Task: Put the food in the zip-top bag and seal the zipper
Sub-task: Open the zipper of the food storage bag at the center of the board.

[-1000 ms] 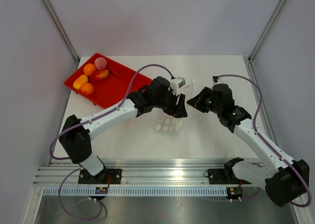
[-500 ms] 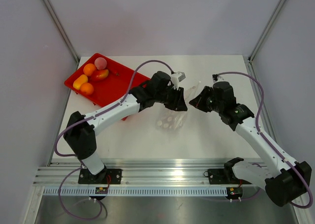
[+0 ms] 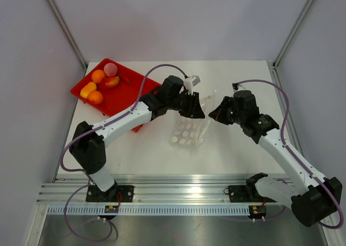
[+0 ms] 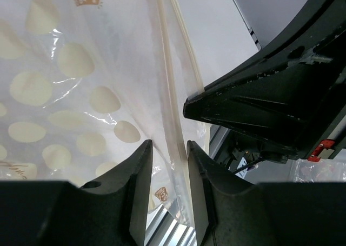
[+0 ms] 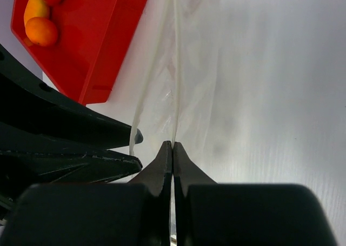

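The zip-top bag (image 3: 188, 132), clear with pale dots, hangs between both grippers at mid-table. My right gripper (image 5: 172, 144) is shut on one lip of its mouth, and the zipper (image 5: 175, 67) strip runs away from the pinched tips. My left gripper (image 4: 168, 146) straddles the other lip; its jaws stand apart with the zipper strip (image 4: 172, 94) between them, against one finger. The two grippers face each other a few centimetres apart (image 3: 199, 112) (image 3: 215, 113). The food lies in the red tray (image 3: 130, 92): two orange balls (image 3: 98, 75), a pink ball (image 3: 110, 68) and oval pieces (image 3: 88, 89).
The red tray sits at the table's far left corner, just behind my left arm's forearm (image 3: 130, 119). A purple cable (image 3: 157, 70) loops over the tray's right end. The metal rail (image 3: 184, 194) with both bases runs along the near edge.
My left gripper has narrowed round the bag's mouth edge and shifted slightly away from the bases. The bag has stayed hanging, much as before. The right gripper has stayed shut on its lip.
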`<state>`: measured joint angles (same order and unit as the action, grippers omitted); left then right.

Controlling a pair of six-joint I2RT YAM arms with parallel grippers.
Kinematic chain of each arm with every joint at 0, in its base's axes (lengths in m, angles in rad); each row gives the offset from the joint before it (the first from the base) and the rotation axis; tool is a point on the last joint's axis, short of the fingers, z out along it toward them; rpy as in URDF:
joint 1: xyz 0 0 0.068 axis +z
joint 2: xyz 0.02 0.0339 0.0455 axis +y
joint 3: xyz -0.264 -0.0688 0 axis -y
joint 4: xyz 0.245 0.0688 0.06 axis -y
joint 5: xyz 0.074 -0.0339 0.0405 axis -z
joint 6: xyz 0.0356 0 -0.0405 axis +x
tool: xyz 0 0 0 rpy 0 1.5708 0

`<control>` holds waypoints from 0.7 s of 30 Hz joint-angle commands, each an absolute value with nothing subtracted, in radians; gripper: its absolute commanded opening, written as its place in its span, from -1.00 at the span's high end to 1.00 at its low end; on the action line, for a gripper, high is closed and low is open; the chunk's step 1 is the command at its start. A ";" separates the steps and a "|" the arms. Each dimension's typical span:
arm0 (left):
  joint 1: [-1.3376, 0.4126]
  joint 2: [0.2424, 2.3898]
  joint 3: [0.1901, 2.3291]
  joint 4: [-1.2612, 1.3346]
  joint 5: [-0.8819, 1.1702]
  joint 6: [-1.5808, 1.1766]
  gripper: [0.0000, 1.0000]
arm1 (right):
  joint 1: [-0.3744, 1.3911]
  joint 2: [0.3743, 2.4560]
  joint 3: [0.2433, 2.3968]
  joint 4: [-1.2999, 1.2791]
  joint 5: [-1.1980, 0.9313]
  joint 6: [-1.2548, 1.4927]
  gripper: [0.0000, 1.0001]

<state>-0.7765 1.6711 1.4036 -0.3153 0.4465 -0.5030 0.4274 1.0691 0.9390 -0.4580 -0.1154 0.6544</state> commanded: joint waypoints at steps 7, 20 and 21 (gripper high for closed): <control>-0.770 1.706 1.442 -0.278 0.485 -0.511 0.76 | 0.433 1.046 0.951 -0.459 -0.084 0.638 1.00; -0.646 1.675 1.427 0.039 0.856 -0.755 1.00 | 0.428 1.133 1.314 -0.727 0.310 0.319 1.00; -0.632 1.674 1.416 0.073 0.870 -0.764 1.00 | 0.428 1.138 1.327 -0.742 0.317 0.305 1.00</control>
<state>-0.6689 1.7195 1.4429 -0.1246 0.7090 -0.6518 0.4294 1.1252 1.2491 -0.6788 0.1978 0.4263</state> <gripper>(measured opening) 0.009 0.011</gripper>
